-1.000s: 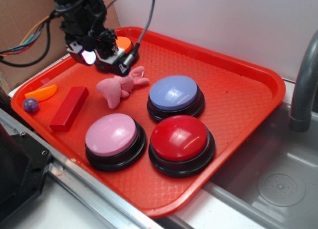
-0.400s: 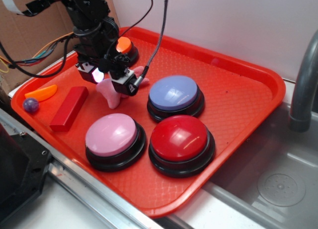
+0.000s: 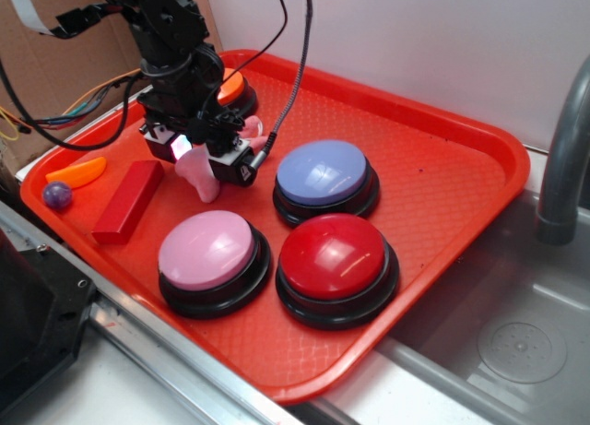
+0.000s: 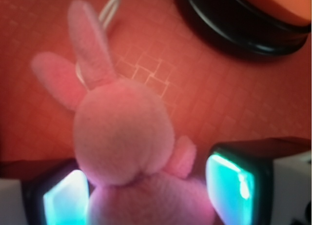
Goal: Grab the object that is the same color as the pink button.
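The object, a small pink plush bunny [image 3: 201, 178], lies on the red tray [image 3: 442, 112] left of centre. My gripper [image 3: 198, 158] has come down over it. In the wrist view the bunny [image 4: 124, 132] fills the space between my glowing fingers [image 4: 229, 186]; its body sits between them and its ears point away. The jaws stand open on either side of it, with a small gap at the right finger. The pink button [image 3: 207, 248] stands at the tray's front left, just in front of the bunny.
A lavender-blue button [image 3: 323, 171] and a red button [image 3: 334, 255] stand right of the bunny. An orange button [image 3: 230, 82] sits behind my gripper. A red block [image 3: 129, 199], an orange wedge [image 3: 77, 171] and a purple ball [image 3: 57, 195] lie at the left. A sink [image 3: 516, 342] adjoins the tray on the right.
My gripper came down over the bunny, which now lies between its open fingers and is mostly covered in the exterior view.
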Controlling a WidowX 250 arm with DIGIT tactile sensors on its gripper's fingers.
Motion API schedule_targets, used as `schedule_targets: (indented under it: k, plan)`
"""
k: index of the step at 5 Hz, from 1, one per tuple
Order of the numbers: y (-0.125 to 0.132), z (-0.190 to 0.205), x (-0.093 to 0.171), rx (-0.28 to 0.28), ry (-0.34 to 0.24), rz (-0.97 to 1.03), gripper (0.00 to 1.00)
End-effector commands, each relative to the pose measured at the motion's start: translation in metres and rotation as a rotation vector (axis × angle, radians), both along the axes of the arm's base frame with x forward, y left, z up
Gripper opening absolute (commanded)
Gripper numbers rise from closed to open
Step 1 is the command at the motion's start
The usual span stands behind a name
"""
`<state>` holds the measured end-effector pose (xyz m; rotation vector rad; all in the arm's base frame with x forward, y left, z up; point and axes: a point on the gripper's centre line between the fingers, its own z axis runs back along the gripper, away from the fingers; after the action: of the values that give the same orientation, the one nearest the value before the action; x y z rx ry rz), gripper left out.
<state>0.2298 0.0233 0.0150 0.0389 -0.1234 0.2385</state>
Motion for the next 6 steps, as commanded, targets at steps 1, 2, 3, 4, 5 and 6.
schedule_targets:
  k: [1, 2, 3, 4, 5, 6]
  plan:
    - [0.004, 0.011, 0.007, -0.008, -0.043, 0.016, 0.0]
    - [0.006, 0.023, 0.007, 0.021, -0.028, 0.069, 0.0]
    - [0.015, 0.058, 0.018, -0.028, -0.008, 0.136, 0.0]
    - [0.004, 0.103, 0.022, -0.009, -0.076, 0.095, 0.0]
    - [-0.006, 0.153, 0.015, -0.077, -0.134, 0.051, 0.0]
    - [-0.008, 0.176, -0.001, -0.108, -0.202, 0.029, 0.0]
